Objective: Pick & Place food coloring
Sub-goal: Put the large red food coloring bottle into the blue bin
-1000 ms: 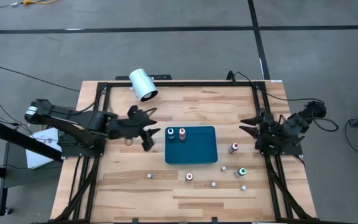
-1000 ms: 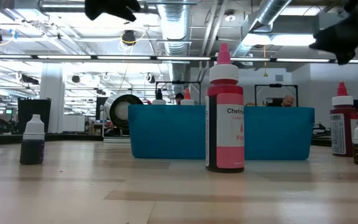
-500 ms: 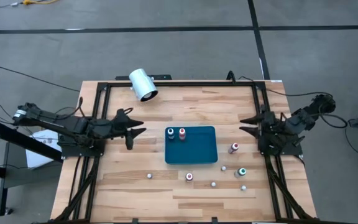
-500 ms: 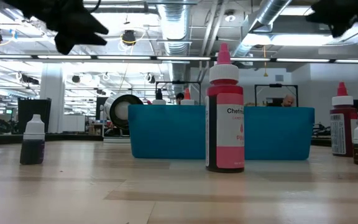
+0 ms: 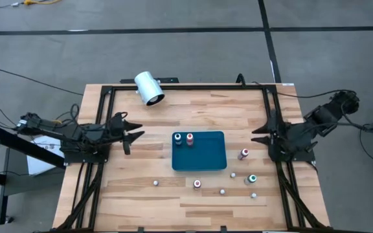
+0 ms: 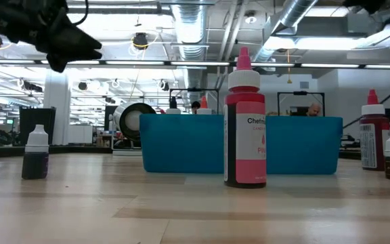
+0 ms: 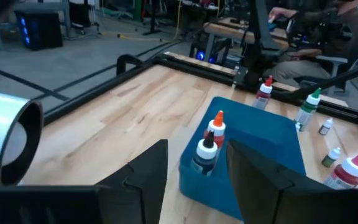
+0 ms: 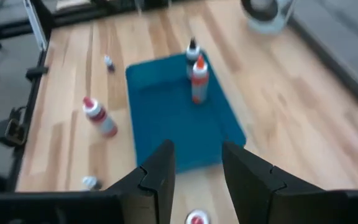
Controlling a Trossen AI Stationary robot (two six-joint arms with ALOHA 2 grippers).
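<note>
The teal tray point(image 5: 203, 155) lies mid-table with two food coloring bottles point(image 5: 184, 138) standing in its far left corner, also seen in the left wrist view point(image 7: 209, 144). Several more bottles stand on the wood near and right of the tray: a red-capped one point(image 5: 243, 154), a green-capped one point(image 5: 252, 178) and another red-capped one point(image 5: 197, 184). My left gripper point(image 5: 132, 137) hangs open and empty left of the tray. My right gripper point(image 5: 261, 133) hangs open and empty at the table's right side, right of the tray.
A big white cylinder point(image 5: 149, 88) lies on its side at the far left edge. Black frame rails point(image 5: 186, 87) run along the table's far, left and right sides. Small white-capped bottles point(image 5: 155, 183) stand near the near edge. Bare wood lies between the tray and the left gripper.
My left gripper has drawn back from the tray's left side toward the table's left edge. My right arm has risen, nearly leaving the low view. No bottle has moved.
</note>
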